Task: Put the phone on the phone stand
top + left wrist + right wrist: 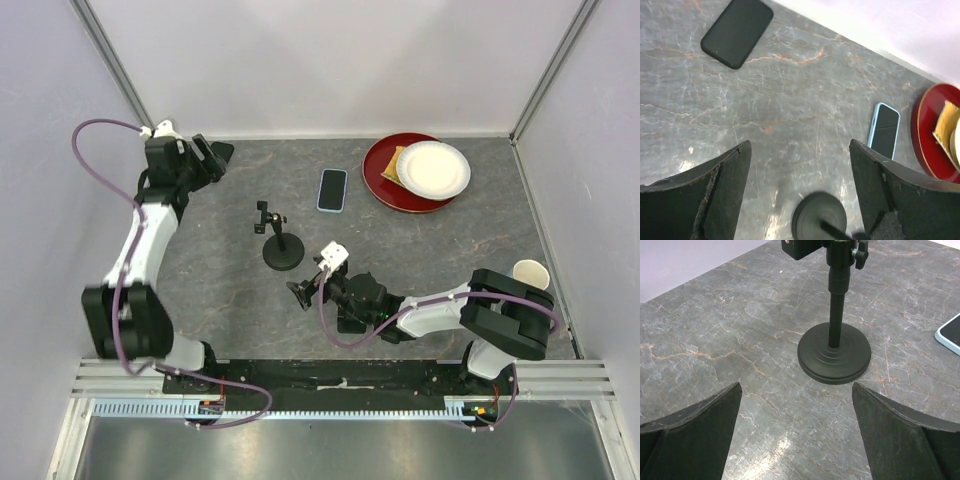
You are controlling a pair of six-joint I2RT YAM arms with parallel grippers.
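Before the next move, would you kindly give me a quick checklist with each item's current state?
1. Phone lying flat, uncovered: ok.
2. Phone stand upright: ok.
3. Right gripper open, empty: ok.
4. Left gripper open, empty: ok.
5. Stand's clamp wide enough for the phone: cannot tell.
6. A gripper lined up over the phone: not ok; the right one faces the stand, and the left one sees the phone off to one side.

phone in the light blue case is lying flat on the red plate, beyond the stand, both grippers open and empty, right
Not quite. The phone lies flat on the table, just left of the red plate, not on it; the top external view shows a gap between them. The rest holds: it is beyond the stand, and the left gripper and right gripper are open and empty.
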